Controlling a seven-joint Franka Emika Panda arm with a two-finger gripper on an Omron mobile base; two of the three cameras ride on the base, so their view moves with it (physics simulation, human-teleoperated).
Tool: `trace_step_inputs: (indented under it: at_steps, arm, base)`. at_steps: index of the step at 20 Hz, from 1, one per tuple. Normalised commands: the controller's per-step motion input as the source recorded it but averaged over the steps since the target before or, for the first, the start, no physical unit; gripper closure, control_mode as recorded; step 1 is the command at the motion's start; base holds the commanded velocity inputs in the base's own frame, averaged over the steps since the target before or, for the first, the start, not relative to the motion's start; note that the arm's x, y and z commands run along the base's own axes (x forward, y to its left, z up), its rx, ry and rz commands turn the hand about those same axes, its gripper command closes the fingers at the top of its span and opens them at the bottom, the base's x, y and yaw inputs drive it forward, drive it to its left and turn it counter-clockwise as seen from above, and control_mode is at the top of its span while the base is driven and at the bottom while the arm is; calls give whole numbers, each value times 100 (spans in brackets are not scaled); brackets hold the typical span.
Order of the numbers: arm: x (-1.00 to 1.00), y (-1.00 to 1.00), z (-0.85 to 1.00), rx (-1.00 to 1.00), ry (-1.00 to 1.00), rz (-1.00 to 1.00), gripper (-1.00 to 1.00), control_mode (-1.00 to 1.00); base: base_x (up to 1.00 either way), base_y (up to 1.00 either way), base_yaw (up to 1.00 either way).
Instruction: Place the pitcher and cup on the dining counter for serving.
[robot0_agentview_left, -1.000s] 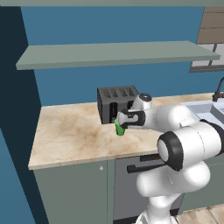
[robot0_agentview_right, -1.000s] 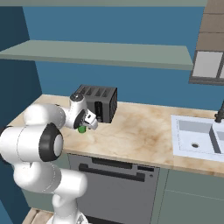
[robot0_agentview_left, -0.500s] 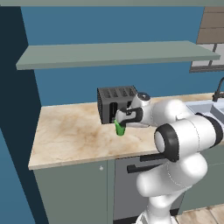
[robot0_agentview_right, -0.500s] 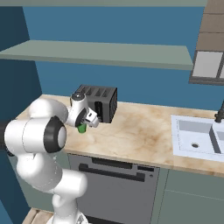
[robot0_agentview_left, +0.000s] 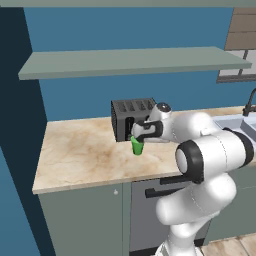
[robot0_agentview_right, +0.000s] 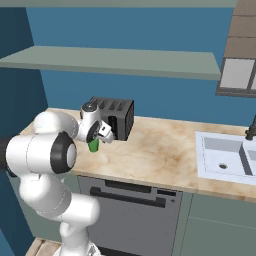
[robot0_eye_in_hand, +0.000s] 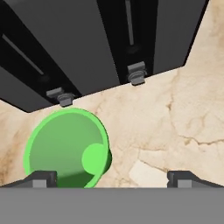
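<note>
1. Since a second ago, the arm's elbow swings round and rises in both base views, while the gripper (robot0_agentview_left: 140, 138) and the cup (robot0_agentview_left: 136, 146) stay at nearly the same place in front of the toaster (robot0_agentview_left: 131, 116).
2. From the left base view, the cup stands just below the gripper, on the marbled surface (robot0_agentview_left: 85, 155), its base resting on the stone.
3. From the right base view, the gripper (robot0_agentview_right: 98, 136) sits just left of the toaster (robot0_agentview_right: 116, 117), with the cup (robot0_agentview_right: 93, 145) showing green under it, beside the arm's large dark joint.
4. In the hand view, the cup (robot0_eye_in_hand: 65, 148) is seen from above, open mouth towards the camera, at the left dark fingertip (robot0_eye_in_hand: 39, 179); the right fingertip (robot0_eye_in_hand: 186, 178) stands well apart from it.
5. Those jaws are spread wide, and the cup lies against the left one only; whether they have hold of it cannot be told.
6. Two toaster levers (robot0_eye_in_hand: 136, 73) jut out just beyond the cup's rim in the hand view.
7. A sink (robot0_agentview_right: 227, 160) lies in the same surface well to the right, and a grey-green shelf (robot0_agentview_left: 135, 61) runs along the blue wall above.
</note>
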Motion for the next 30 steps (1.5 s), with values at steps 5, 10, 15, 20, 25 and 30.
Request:
trace_step_inputs:
  at_steps: [5, 10, 15, 20, 25, 30]
  arm:
    - [24, 0, -39, -2, 4, 0, -100, -100]
    - [15, 0, -42, -3, 6, 0, -100, -100]
    - [11, 0, -33, -1, 5, 0, -100, -100]
    - [6, 2, -17, 0, 4, 0, 100, -100]
    - [0, 2, 0, 0, 0, 0, 100, -100]
    - [0, 0, 0, 0, 0, 0, 100, -100]
  base:
    - [0, 0, 0]
    - [0, 0, 0]
    - [0, 0, 0]
    - [0, 0, 0]
    - [0, 0, 0]
    - [0, 0, 0]
